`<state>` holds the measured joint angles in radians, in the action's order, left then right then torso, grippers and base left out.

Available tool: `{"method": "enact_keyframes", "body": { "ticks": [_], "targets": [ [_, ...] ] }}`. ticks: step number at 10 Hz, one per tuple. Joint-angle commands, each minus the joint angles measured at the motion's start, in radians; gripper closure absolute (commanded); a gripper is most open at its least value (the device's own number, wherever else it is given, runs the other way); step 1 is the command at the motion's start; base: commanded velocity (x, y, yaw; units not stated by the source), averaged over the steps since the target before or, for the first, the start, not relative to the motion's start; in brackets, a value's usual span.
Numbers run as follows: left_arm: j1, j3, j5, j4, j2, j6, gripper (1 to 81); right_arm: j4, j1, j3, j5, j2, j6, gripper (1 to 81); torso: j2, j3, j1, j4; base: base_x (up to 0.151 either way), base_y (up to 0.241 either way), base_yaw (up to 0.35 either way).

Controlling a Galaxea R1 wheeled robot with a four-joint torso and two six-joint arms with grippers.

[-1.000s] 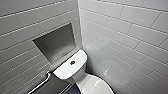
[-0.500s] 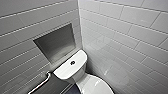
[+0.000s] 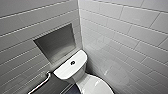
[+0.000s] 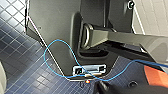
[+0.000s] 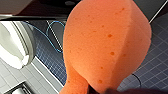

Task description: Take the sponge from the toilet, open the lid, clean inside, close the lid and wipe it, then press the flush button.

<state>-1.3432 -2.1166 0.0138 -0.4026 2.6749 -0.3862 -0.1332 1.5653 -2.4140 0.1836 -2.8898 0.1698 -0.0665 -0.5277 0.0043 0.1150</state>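
The flush button (image 3: 72, 62) lies on the toilet (image 3: 63, 72), beneath a niche (image 3: 56, 43).

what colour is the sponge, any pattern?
Orange, speckled with small darker pores. The sponge shows best in the right wrist view.

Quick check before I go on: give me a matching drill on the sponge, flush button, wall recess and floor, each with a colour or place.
1 sponge
2 flush button
3 wall recess
4 floor

A small dark blue tiles
B orange
C middle of the tank top
D grey, sunk into the tiled wall

Pairs: 1-B, 2-C, 3-D, 4-A
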Motion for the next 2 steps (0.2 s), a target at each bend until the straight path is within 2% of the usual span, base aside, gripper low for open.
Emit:
{"method": "enact_keyframes", "body": {
  "ticks": [1, 2],
  "targets": [
    [-0.069, -0.121, 0.037, -0.030, 0.100, 0.010, 81.1, 0.004, 0.023, 0.012, -0.085, -0.007, 0.005, 81.1, 0.000, 0.000, 0.000, 0.000, 0.000, 0.000, 0.000],
    [-0.087, -0.128, 0.038, -0.030, 0.100, 0.024, 81.1, 0.004, 0.026, 0.004, -0.085, -0.012, 0.005, 81.1, 0.000, 0.000, 0.000, 0.000, 0.000, 0.000, 0.000]
  ]
}}
